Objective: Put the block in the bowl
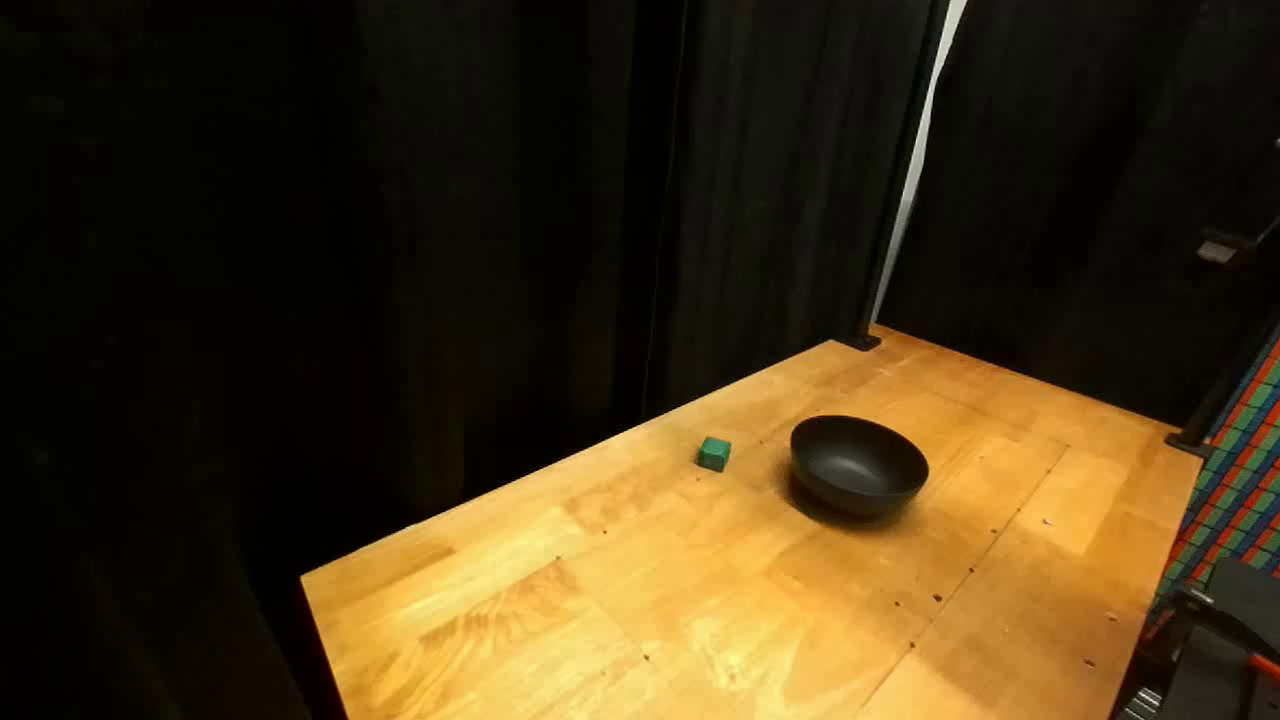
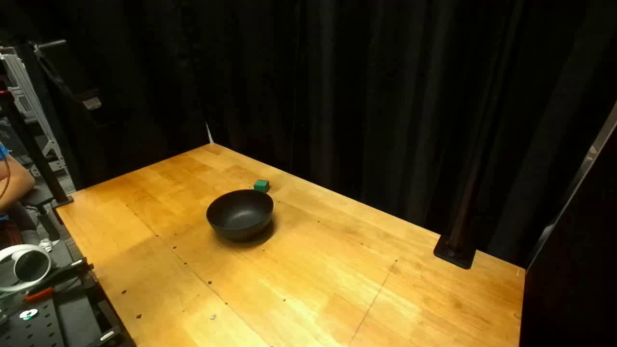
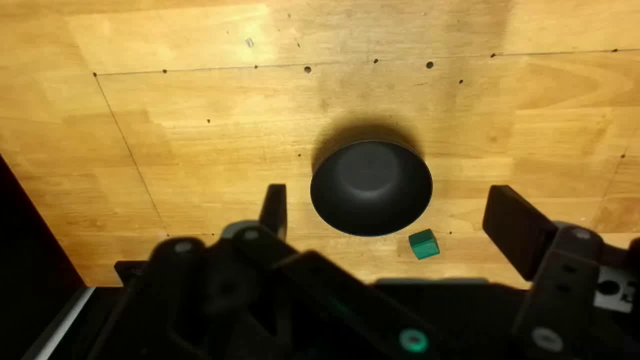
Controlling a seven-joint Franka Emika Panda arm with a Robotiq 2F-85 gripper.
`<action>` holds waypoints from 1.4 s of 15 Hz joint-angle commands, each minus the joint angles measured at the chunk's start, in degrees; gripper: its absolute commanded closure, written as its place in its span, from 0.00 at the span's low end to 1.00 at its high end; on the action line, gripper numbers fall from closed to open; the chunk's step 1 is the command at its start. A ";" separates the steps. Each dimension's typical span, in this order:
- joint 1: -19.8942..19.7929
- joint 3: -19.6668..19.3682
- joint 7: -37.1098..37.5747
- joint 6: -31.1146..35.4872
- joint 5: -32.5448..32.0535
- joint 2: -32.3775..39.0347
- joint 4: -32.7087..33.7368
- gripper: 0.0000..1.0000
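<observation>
"Block (image 3: 424,244) position?"
"On the counter (image 3: 225,160), just beside the bowl (image 3: 371,190). My end effector (image 3: 387,200) hangs above, spread wide; in the wrist view I see the block nearer the finger (image 3: 517,230) at picture right."

Wrist view: fingers (image 3: 519,234) blurred, fine surface detail not resolved. The body of the gripper (image 3: 392,215), behind them, runs off the lower edge. Label (image 3: 611,302) behind one finger: its marking is not clearly legible. Table (image 3: 225,155) is cut off at the top edge, beyond the fingertips; its strip under the gripper body is hidden. Seen between the fingers, bowl (image 3: 371,197) and block (image 3: 424,244) both have their undersides out of sight. Black plate (image 3: 128,270), outside the opposite finger, is partly covered by the gripper; full outline cannot be told. Pale fleck (image 3: 249,42) beyond the fingertips: too small to identify.
</observation>
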 commanded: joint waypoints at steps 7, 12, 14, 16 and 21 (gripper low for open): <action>0.00 0.02 0.00 -0.16 0.03 -0.13 0.60 0.00; 0.78 6.88 7.71 4.62 0.74 13.99 7.25 0.00; 0.97 9.12 10.25 7.05 0.36 19.59 9.68 0.00; 1.37 10.38 12.20 11.35 0.57 26.39 12.52 0.00; 1.27 12.31 17.89 25.85 -1.68 44.50 19.98 0.00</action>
